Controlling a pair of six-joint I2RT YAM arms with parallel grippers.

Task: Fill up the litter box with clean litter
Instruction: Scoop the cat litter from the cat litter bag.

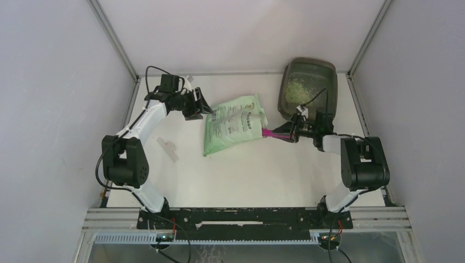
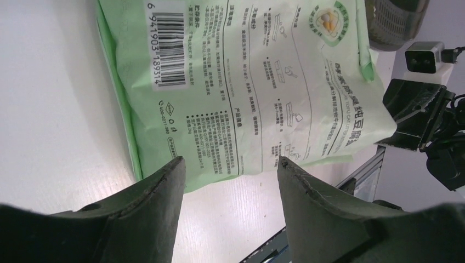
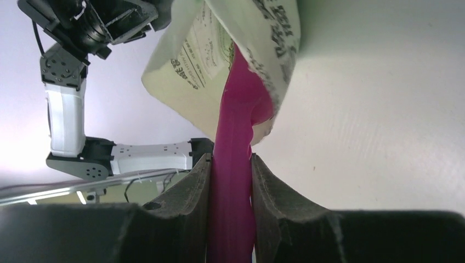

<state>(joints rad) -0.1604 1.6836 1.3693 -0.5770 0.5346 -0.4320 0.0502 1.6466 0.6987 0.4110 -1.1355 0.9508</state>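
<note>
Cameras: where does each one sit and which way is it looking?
Top external: above and behind the bases, looking down on the left gripper, right gripper, green litter bag and litter box.
Left wrist: on the left gripper, open, facing the bag's barcode side.
Right wrist: on the right gripper, looking along the magenta scoop it clamps into the bag.
Shared: all show the bag.

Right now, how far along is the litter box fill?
Partly done: some clean litter already lies in the litter box. In hand: the right gripper clamps the magenta scoop, head inside the green bag; the left gripper is open beside it. Left: more scoops, since the floor looks only partly covered.
</note>
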